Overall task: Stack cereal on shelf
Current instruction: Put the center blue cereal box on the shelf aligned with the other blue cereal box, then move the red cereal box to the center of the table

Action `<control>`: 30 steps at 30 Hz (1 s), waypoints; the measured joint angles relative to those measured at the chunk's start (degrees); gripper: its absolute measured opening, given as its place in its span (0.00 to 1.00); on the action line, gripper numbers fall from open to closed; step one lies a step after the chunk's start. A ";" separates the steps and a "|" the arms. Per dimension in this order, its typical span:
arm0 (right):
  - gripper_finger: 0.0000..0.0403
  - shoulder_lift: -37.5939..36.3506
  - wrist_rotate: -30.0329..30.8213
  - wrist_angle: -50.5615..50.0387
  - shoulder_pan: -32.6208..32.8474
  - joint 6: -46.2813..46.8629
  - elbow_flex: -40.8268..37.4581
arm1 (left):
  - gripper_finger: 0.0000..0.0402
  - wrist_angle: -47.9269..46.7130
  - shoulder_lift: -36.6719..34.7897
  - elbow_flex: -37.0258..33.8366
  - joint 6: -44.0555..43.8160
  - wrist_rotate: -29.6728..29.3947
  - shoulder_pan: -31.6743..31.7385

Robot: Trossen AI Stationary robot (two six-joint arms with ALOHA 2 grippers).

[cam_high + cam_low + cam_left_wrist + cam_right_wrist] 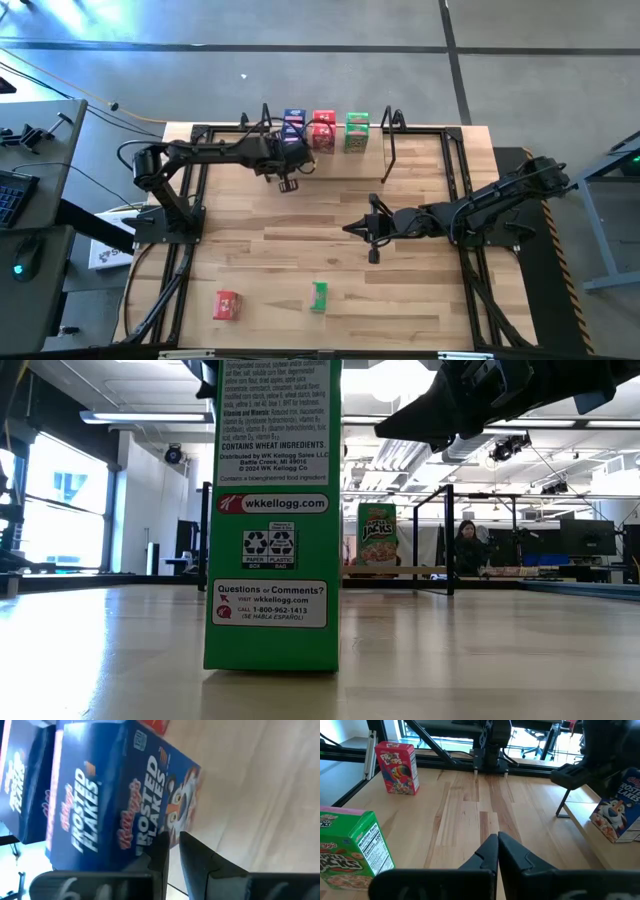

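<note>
Two cereal boxes lie loose on the desk, the rest on the shelf
Left end effector at the shelf's blue Frosted Flakes boxes, fingers nearly together, holding nothing; red Froot Loops box and green Apple Jacks box near the front edge; right end effector pinched together mid-desk

Bright overhead lights, window glare low view; left wrist blurry.
</note>
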 joint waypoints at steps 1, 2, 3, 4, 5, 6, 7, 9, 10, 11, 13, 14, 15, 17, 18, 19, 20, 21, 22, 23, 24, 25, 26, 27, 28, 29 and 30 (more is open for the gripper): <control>0.00 0.00 0.00 -0.02 0.00 0.00 0.00 | 0.09 0.28 0.00 -0.01 0.03 -0.01 0.25; 0.00 0.00 0.00 -0.02 -0.01 0.00 0.00 | 0.09 0.75 0.00 -0.01 0.02 -0.02 0.52; 0.00 0.00 0.00 -0.02 0.00 0.00 0.00 | 0.09 0.97 0.00 -0.01 0.03 -0.04 0.76; 0.00 0.00 0.00 -0.06 0.00 0.00 0.00 | 0.09 0.96 0.00 -0.01 0.02 -0.05 0.98; 0.00 0.00 0.00 -0.18 0.00 0.00 0.00 | 0.09 0.95 0.00 -0.01 0.05 -0.05 1.20; 0.00 0.00 0.00 -0.34 -0.02 0.00 0.00 | 0.09 0.97 0.00 -0.01 0.16 -0.08 1.38; 0.00 0.00 0.00 -0.48 0.00 0.00 0.00 | 0.09 0.99 0.00 -0.01 0.50 -0.10 1.64; 0.00 0.00 0.00 -0.75 0.00 0.16 0.00 | 0.09 1.00 0.00 -0.01 0.53 -0.31 1.97; 0.00 0.00 0.00 -0.85 -0.01 0.17 0.00 | 0.09 0.99 0.00 -0.01 0.53 -0.39 2.01; 0.00 0.00 0.00 -0.85 -0.01 0.17 0.00 | 0.09 0.99 0.00 -0.01 0.52 -0.41 2.01; 0.00 0.00 0.00 -0.83 0.00 0.17 0.00 | 0.09 0.63 -0.33 -0.01 0.52 -0.37 1.97; 0.00 -0.02 0.00 -0.85 0.00 0.17 0.00 | 0.09 0.00 -0.89 -0.01 0.52 -0.25 1.74; 0.00 0.00 0.00 -0.83 0.00 0.17 0.00 | 0.09 -0.18 -1.48 -0.01 0.43 -0.07 1.26; 0.00 0.00 0.00 -0.83 0.00 0.14 0.00 | 0.09 -1.04 -2.97 0.01 -0.37 0.75 0.34; 0.00 0.00 0.00 -0.83 -0.02 0.09 0.00 | 0.09 -2.08 -3.95 0.00 -1.14 1.55 -0.21; 0.00 0.00 0.00 -0.90 0.00 0.09 0.00 | 0.09 -2.70 -5.09 -0.01 -2.06 2.67 -0.88; 0.00 0.00 0.00 -1.07 0.00 0.03 0.00 | 0.09 -3.20 -6.38 -0.01 -3.17 4.04 -1.56; 0.00 0.00 0.00 -1.24 -0.02 -0.21 0.00 | 0.09 -4.00 -7.65 0.01 -4.43 5.64 -2.32; 0.00 0.00 0.00 -1.53 0.00 -0.39 0.00 | 0.09 -5.14 -8.96 0.01 -5.82 7.25 -3.30; 0.00 0.00 0.02 -1.74 0.00 -0.48 -0.07 | 0.09 -6.26 -10.24 0.01 -7.29 9.17 -4.39; 0.00 0.00 0.01 -1.24 -0.01 -0.48 -0.51 | 0.09 -7.23 -11.32 0.01 -8.79 11.14 -5.63; 0.00 0.00 0.00 -0.16 -0.02 -0.52 -1.24 | 0.09 -8.42 -12.30 0.05 -10.30 13.37 -7.01; 0.00 0.00 0.00 1.30 -0.02 -0.84 -2.19 | 0.09 -9.92 -12.99 0.05 -11.98 15.87 -8.39; 0.00 0.00 0.00 3.32 -0.02 -1.32 -3.28 | 0.09 -11.30 -13.46 0.05 -14.02 18.45 -9.71; 0.00 0.00 0.00 5.67 -0.02 -1.79 -4.38 | 0.09 -12.16 -13.73 0.05 -16.55 20.97 -11.10; 0.00 0.00 0.00 8.05 -0.05 -2.23 -5.38 | 0.09 -12.77 -13.86 0.05 -19.31 23.09 -12.46; 0.00 0.00 -0.02 10.30 -0.12 -2.58 -6.30 | 0.09 -13.25 -13.86 0.05 -21.84 24.75 -13.91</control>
